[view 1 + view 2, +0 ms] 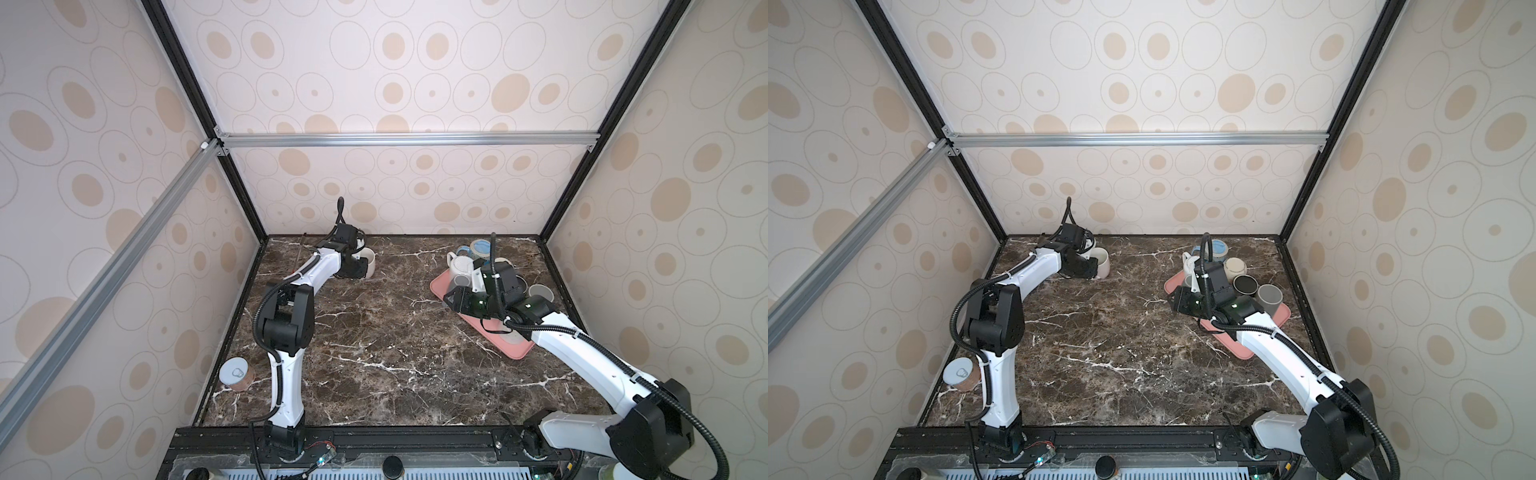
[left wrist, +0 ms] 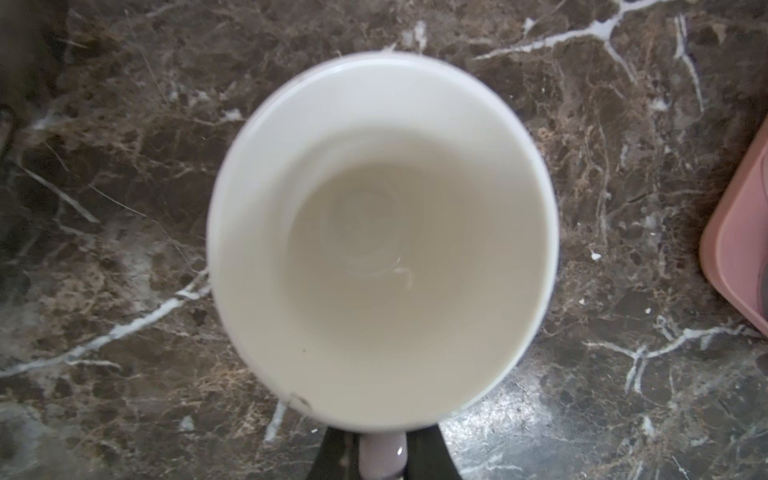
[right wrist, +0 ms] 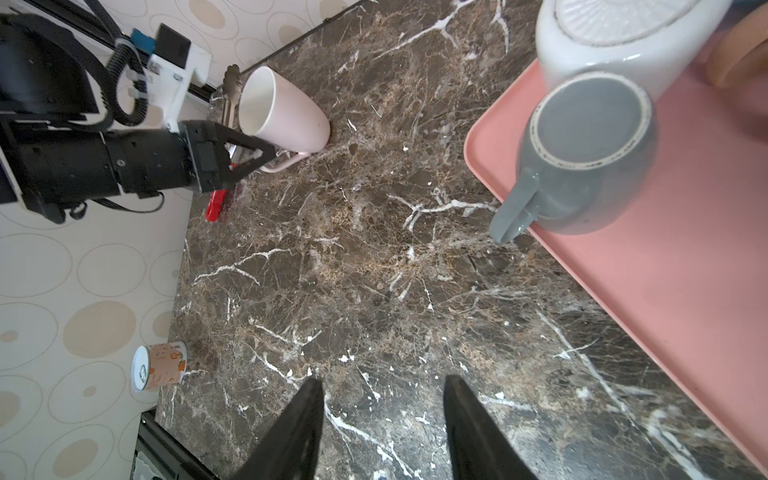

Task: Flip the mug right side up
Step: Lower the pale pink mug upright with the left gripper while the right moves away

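Observation:
A pale pink mug (image 1: 371, 262) (image 1: 1102, 262) is held just over the back left of the marble table, mouth upward. Through the left wrist view I look straight down into its white inside (image 2: 382, 232). My left gripper (image 1: 357, 270) (image 2: 382, 436) is shut on the mug's handle, which shows pinched between the two black fingers. The right wrist view shows the mug (image 3: 286, 116) and that left gripper (image 3: 249, 156) from the side. My right gripper (image 1: 451, 299) (image 3: 384, 386) hangs open and empty over the table beside the tray's left edge.
A pink tray (image 1: 515, 345) (image 3: 685, 270) at the right carries several mugs, among them an upside-down grey mug (image 3: 590, 153) and a white pot (image 3: 615, 37). A small can (image 1: 236, 374) stands at the front left. Red-handled tongs (image 3: 218, 203) lie by the left wall.

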`<state>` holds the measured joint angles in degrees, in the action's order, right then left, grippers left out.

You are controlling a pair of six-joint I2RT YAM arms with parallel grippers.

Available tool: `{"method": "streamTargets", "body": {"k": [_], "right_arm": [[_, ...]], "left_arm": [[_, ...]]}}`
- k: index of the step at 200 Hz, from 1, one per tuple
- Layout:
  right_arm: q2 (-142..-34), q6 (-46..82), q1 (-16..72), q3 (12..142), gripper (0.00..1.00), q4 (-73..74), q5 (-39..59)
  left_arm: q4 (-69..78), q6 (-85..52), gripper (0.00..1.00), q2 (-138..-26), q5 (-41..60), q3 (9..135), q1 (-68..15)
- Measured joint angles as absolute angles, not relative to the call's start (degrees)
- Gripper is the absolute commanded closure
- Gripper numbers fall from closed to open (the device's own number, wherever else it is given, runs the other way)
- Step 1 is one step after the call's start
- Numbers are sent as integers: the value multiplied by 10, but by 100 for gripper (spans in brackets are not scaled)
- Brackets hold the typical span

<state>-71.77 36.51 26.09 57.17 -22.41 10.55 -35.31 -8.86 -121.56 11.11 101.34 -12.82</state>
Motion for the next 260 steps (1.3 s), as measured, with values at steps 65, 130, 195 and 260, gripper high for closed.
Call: {"method": "streamTargets", "body": {"k": [65, 130, 195, 260], "right_arm": [[-716, 365, 254, 567, 49, -231, 107], [-722, 363, 254, 567, 49, -231, 114], [-731, 308, 254, 599, 49, -289, 60], [-818, 240, 252, 694, 45, -341, -15]], "left_arm": [[-466, -72, 94, -1292, 93, 1158, -104], [-517, -63, 60, -1314, 84, 1227, -104], [-522, -62, 53, -1302, 72, 1237, -104], [-399, -61, 49, -1097, 48, 1035, -139]]}}
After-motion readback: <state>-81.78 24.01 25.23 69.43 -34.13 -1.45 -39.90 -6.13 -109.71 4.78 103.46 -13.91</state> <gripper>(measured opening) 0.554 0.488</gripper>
